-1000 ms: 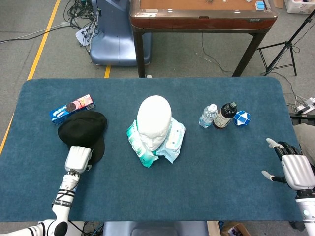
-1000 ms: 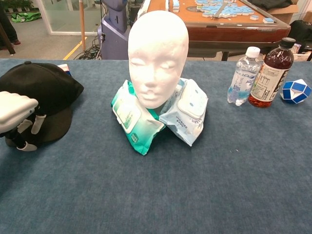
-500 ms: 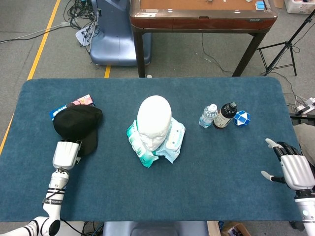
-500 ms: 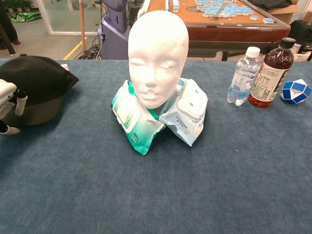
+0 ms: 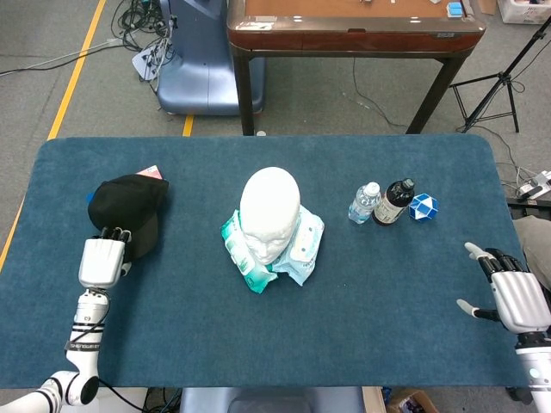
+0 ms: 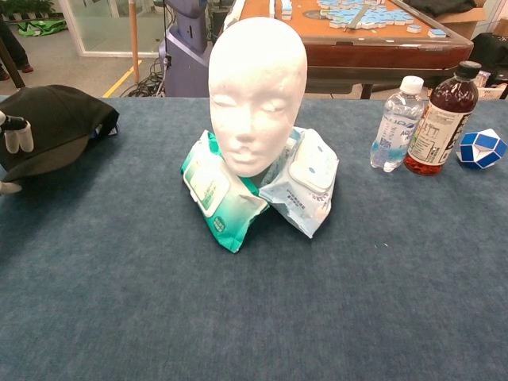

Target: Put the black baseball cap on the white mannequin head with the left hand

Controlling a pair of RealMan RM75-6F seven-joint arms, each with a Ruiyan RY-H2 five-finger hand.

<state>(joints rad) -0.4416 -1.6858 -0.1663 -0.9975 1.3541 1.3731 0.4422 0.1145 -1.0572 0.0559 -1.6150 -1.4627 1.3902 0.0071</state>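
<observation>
The black baseball cap (image 5: 129, 206) sits at the table's left side, far from the white mannequin head (image 5: 269, 211), which stands upright at the centre on wipe packs. My left hand (image 5: 102, 260) is at the cap's near edge and grips its brim, fingers over the top. In the chest view the cap (image 6: 59, 127) is at the left edge, and only the fingers (image 6: 16, 135) of the left hand show, on the brim. The mannequin head (image 6: 256, 91) faces me. My right hand (image 5: 512, 294) hovers at the right table edge, fingers apart, holding nothing.
Two wipe packs (image 5: 297, 249) lie under the head. A water bottle (image 5: 364, 202), a dark bottle (image 5: 393, 201) and a blue-white puzzle (image 5: 423, 206) stand to the right. A snack pack (image 5: 151, 172) peeks out behind the cap. A wooden table (image 5: 353, 34) stands beyond.
My left hand has pulled the cap to the left and a little farther away, so it now covers most of the snack pack. The right hand has stayed put.
</observation>
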